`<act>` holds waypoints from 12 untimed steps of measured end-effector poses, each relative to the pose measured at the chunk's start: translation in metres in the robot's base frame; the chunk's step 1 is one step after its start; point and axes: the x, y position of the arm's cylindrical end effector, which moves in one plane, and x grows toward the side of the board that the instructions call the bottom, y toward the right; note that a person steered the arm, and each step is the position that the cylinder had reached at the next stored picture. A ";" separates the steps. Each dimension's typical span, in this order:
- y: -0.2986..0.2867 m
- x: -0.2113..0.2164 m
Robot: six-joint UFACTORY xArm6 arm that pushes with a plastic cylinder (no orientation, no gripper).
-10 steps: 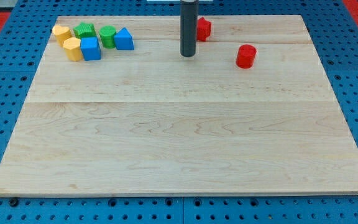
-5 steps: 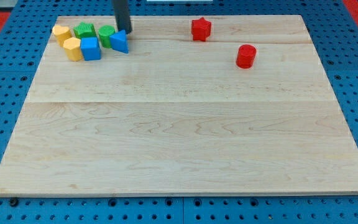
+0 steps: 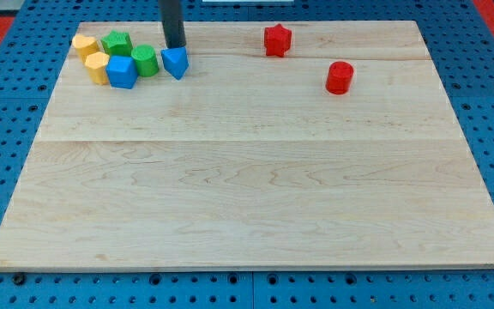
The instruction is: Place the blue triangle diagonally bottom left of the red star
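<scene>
My tip (image 3: 175, 45) touching blue triangle (image 3: 176, 62) top edge; green cylinder (image 3: 146, 61) just left; red star (image 3: 277, 39) well right. No jaws on rod.

The straight dark rod comes down from the view's top edge, left of centre, and stands nearly upright over the far part of the board. My tip (image 3: 175, 46) sits at table height, at the rod's very end. Only the lower stretch of the rod shows; the arm above it is cut off by the view's top.
</scene>
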 end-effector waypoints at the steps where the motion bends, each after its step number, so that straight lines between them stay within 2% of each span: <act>1: -0.018 0.007; 2: 0.021 0.008; 3: 0.008 0.031; 4: 0.012 0.077; 7: -0.016 0.083; 8: 0.018 0.088; 10: 0.025 0.090; 11: 0.071 0.091; 12: 0.077 0.091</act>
